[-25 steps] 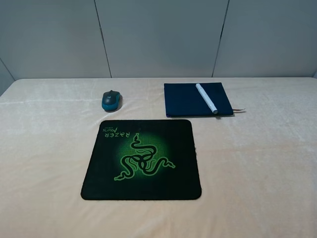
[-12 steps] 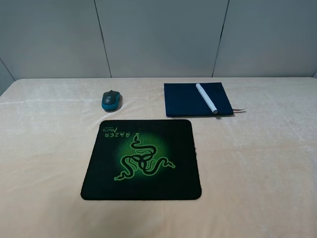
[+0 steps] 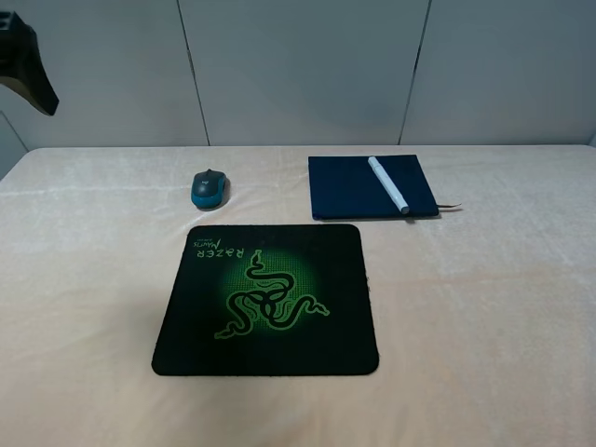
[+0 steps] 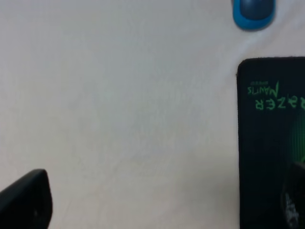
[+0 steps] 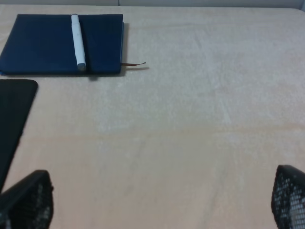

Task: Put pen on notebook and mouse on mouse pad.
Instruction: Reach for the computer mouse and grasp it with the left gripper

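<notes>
Soft cloth below, grey wall behind.
A pale peach cloth point(image 3: 494, 317) spreads across the whole table, lightly napped, with a faint lighter band running across its far part. Behind it rises a plain grey wall point(image 3: 298, 65), split into panels by thin dark seams.

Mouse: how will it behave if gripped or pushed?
The mouse is rounded and looks smooth, so a pinch may slip unless taken across its sides. Small, no cord visible: probably light. On the fuzzy-looking cloth it should slide, not roll.
</notes>
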